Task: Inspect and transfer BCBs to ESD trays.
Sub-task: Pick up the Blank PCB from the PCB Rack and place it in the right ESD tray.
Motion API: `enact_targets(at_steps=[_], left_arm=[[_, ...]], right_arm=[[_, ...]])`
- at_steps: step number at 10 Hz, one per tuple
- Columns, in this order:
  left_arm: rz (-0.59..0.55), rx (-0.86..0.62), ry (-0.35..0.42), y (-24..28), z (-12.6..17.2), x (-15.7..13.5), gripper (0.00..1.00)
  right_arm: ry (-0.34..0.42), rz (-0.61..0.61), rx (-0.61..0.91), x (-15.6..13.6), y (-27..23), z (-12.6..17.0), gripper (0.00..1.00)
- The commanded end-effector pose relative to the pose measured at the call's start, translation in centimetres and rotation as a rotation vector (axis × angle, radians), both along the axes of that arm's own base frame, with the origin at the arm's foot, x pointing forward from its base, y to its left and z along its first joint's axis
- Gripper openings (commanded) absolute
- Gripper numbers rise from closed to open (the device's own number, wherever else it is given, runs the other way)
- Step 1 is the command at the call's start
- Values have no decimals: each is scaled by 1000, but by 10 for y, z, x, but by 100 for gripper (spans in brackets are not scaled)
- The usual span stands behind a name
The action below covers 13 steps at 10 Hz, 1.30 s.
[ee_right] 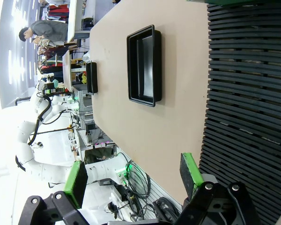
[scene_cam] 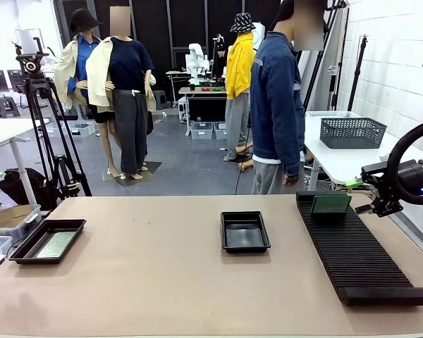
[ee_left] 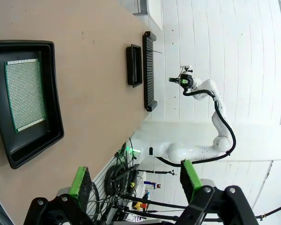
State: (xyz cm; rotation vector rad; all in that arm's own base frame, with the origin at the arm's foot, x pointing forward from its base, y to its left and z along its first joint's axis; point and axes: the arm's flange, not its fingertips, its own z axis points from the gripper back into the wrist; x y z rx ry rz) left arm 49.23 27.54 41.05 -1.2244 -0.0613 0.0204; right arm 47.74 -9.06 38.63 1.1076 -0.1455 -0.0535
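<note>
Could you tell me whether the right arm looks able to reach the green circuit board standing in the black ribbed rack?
Probably yes: the right gripper hangs open just beside the thin green circuit board upright in the long black ribbed rack, with nothing between them.

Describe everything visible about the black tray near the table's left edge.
The left tray is a shallow black rectangle of glossy-looking plastic with a raised, sloping rim. It lies flat on the tan table near its left edge, angled slightly. One green board lies flat on its floor. Nothing else touches it.
</note>
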Motion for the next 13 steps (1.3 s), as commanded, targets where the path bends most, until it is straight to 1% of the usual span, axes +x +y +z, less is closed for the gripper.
enact_targets(at_steps=[1, 2, 4, 5, 6, 8, 10, 11, 12, 13], left_arm=[[8, 9, -2, 0, 1, -2, 100], [8, 9, -2, 0, 1, -2, 100], [8, 9, -2, 0, 1, -2, 100], [8, 9, -2, 0, 1, -2, 100], [8, 9, -2, 0, 1, -2, 100], [8, 9, -2, 0, 1, -2, 100], [8, 9, -2, 0, 1, -2, 100], [8, 9, -2, 0, 1, -2, 100], [8, 9, -2, 0, 1, -2, 100], [8, 9, -2, 0, 1, -2, 100]], right_arm=[[17, -4, -1, 2, 1, 2, 100], [0, 0, 0, 0, 0, 0, 100], [-36, -28, -120, 20, 12, 13, 100], [-63, 13, -182, 29, 20, 20, 100], [-89, 73, -265, 40, 28, 26, 100], [-142, 187, -380, 66, 34, 32, 100], [-232, 342, -499, 87, 42, 43, 100], [-269, 438, -560, 93, 49, 50, 100], [-295, 529, -591, 101, 55, 57, 100], [-327, 582, -618, 107, 63, 62, 100]])
